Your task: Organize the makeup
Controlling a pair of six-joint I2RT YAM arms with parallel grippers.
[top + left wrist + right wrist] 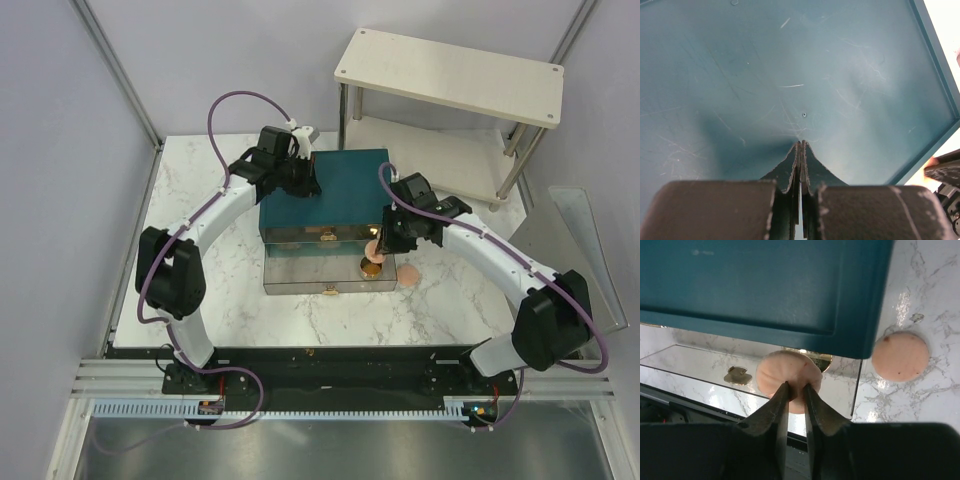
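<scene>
The right gripper [795,390], narrowly parted, perhaps pinches a peach pad [787,370]; the pad partly hides the compact [823,359]. Only its wrist view shows the left gripper [801,146] pressed together.

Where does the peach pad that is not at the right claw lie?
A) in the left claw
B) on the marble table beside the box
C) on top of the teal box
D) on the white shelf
B: that peach pad lies flat on the marble table, beside the teal box.
</scene>
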